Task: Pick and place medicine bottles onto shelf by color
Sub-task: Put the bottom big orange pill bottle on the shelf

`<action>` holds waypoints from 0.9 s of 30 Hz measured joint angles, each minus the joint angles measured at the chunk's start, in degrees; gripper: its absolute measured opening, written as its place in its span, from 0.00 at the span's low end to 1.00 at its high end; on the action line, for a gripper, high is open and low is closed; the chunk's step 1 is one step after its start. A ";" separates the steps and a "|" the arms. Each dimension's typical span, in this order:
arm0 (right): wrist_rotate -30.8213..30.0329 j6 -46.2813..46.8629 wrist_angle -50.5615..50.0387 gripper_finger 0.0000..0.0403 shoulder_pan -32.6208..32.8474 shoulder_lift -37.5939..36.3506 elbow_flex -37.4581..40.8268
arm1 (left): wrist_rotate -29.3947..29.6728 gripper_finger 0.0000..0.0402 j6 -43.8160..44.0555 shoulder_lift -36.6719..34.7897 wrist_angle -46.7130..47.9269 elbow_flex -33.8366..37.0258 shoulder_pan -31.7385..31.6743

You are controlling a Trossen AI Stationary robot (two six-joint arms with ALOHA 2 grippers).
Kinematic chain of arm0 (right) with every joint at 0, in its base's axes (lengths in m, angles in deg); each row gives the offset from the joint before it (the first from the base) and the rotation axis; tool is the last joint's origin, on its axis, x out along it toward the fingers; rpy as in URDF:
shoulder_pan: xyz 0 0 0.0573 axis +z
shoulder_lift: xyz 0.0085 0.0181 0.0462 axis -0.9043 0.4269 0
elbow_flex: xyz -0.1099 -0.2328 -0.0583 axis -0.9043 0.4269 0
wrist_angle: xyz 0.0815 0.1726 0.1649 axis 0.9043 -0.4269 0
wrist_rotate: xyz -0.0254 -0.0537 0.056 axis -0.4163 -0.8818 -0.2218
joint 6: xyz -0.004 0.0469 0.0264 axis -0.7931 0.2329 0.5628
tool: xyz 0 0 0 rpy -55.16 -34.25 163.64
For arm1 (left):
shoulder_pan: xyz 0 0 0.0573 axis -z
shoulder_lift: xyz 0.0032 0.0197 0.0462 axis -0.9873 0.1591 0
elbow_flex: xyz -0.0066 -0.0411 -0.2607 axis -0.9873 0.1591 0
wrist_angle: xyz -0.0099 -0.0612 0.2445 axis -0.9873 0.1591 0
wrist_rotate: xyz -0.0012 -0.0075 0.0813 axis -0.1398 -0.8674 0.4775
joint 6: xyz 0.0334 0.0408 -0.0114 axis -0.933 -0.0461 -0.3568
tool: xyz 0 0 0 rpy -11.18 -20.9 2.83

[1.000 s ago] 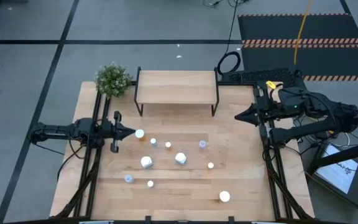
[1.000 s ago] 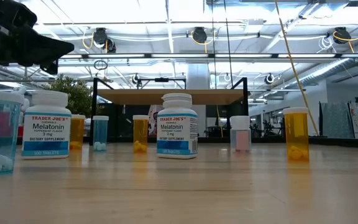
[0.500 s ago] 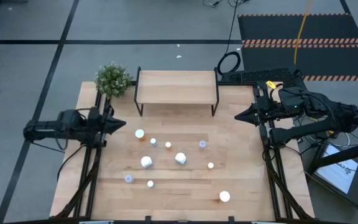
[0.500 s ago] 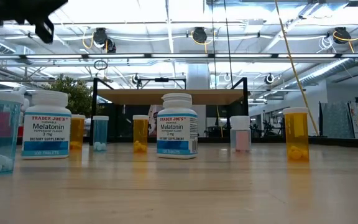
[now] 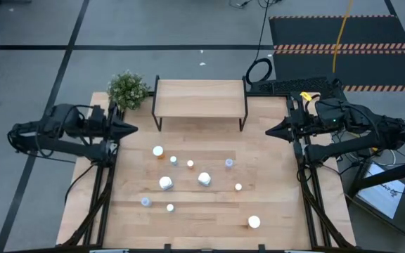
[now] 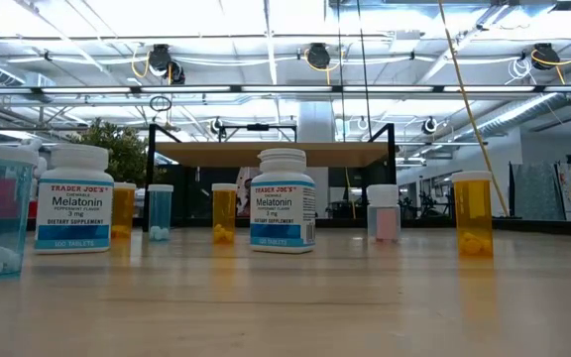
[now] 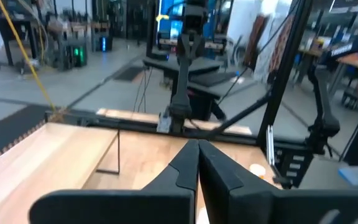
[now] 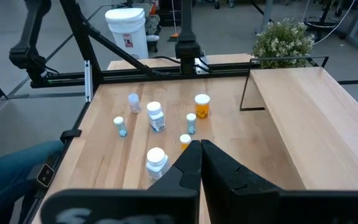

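Observation:
Several small white-capped medicine bottles stand upright on their bases on the wooden table, spread over its middle and near part. The low view shows two white Melatonin bottles, orange ones and blue ones. The light-wood shelf stands on black legs at the far middle and has nothing on it. My left gripper is shut and empty at the table's left edge, left of the bottles. My right gripper is shut and empty at the right edge; its wrist view shows the bottles beyond its fingertips.
A small green plant stands at the far left corner beside the shelf. Black frame rails run along the table's left and right sides. Bare tabletop lies between the shelf and the bottles.
My left gripper has drawn back from the large bottle at the left of the group toward the table's left and far edges. It has also risen out of the low view. It stays shut and empty. No bottle has moved.

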 joint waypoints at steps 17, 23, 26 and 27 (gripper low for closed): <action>0.07 2.27 -1.42 0.00 0.00 0.00 0.02 | 0.01 0.04 -3.53 21.13 15.92 -25.50 0.53; 0.07 3.63 -1.45 0.00 0.00 0.00 0.02 | 0.25 0.04 -2.56 22.74 14.67 -24.61 2.46; 0.07 3.65 -1.68 0.00 0.00 -0.01 0.02 | 1.75 0.04 -2.66 23.16 11.42 -22.95 4.48; 0.07 3.65 -1.84 0.00 0.00 0.00 0.02 | 2.34 0.04 -2.85 23.20 10.71 -22.35 5.14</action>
